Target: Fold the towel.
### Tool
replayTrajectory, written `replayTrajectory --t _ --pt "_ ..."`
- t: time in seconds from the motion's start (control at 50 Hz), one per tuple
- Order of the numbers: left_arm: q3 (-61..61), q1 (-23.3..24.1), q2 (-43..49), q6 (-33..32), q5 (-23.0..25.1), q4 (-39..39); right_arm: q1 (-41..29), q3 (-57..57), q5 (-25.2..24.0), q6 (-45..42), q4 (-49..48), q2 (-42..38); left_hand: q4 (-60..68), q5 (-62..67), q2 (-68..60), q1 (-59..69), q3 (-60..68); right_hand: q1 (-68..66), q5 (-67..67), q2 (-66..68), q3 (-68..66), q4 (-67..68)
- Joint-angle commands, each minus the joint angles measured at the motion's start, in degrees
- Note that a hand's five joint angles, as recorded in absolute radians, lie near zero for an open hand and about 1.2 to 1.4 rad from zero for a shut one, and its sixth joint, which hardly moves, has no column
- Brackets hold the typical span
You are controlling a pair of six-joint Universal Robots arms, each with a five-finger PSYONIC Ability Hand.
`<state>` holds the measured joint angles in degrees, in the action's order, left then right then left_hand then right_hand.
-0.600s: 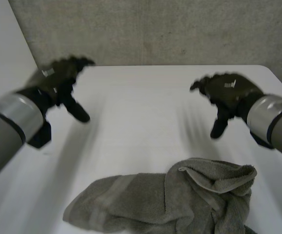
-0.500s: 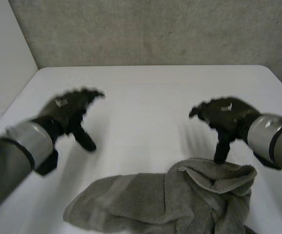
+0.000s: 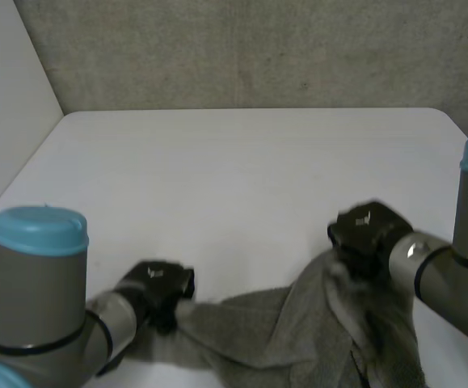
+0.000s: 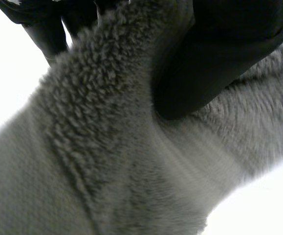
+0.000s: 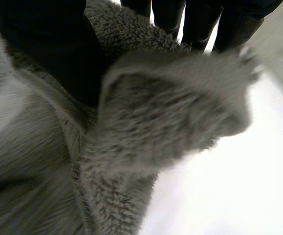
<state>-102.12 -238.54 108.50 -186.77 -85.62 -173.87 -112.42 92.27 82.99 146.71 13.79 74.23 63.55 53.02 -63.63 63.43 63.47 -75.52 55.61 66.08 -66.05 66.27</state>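
A lab-like test space: white table (image 3: pixel 242 162) against a grey concrete wall (image 3: pixel 258 48).

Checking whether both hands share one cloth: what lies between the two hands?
In the head view the grey towel runs from the left hand to the right hand, each pinching it.

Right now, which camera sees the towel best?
The head view: it shows the towel reaching from the left hand to the right hand on the table. Each wrist view gives a close-up fuzzy fold pinched in its own hand.
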Motion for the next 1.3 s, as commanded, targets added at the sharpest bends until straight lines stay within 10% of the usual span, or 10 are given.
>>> replayTrajectory --t 0.02,0.22,0.66,0.7,0.82,1.1,1.3 --pt "13.06 0.1 -5.04 -0.79 -3.66 -11.38 0.0 -8.49 0.06 0.94 -17.33 0.48 16.45 16.98 -16.37 16.57 16.53 -4.48 14.39 13.92 -13.95 13.73" --pt "18.8 -0.52 -10.86 -0.7 -13.17 -31.97 0.18 -6.49 0.15 6.22 -52.28 5.14 16.45 16.98 -16.37 16.57 16.53 -4.48 14.39 13.92 -13.95 13.73" --pt "-5.8 -1.66 -0.48 -1.14 -9.39 -24.68 0.97 -5.79 -7.67 -7.83 -6.95 -10.51 7.39 7.92 -7.31 7.51 7.47 -4.48 14.39 13.92 -13.95 13.73" --pt "-6.94 -1.57 -1.1 -1.23 -9.3 -18.56 1.06 -5.44 -7.67 -8.19 -5.89 -10.42 -20.19 -19.66 20.26 -20.06 -20.1 -4.48 14.39 13.92 -13.95 13.73" --pt "-6.86 -0.35 -5.39 -1.14 -8.6 -5.29 1.06 -3.07 -7.67 -7.84 -4.73 -8.23 -51.74 -51.21 51.82 -51.62 -51.66 -4.48 14.39 13.92 -13.95 13.73" --pt "5.97 2.38 -8.75 -1.06 -4.91 -6.75 1.15 6.25 -8.64 -7.84 -6.31 -3.39 -52.49 -51.96 52.57 -52.37 -52.41 -4.48 14.39 13.92 -13.95 13.73" --pt "29.75 3.87 14.6 -1.67 -4.82 -6.06 2.2 8.63 -8.55 -7.84 -9.39 -3.21 -43.43 -42.9 43.51 -43.31 -43.35 -4.48 14.39 13.92 -13.95 13.73"
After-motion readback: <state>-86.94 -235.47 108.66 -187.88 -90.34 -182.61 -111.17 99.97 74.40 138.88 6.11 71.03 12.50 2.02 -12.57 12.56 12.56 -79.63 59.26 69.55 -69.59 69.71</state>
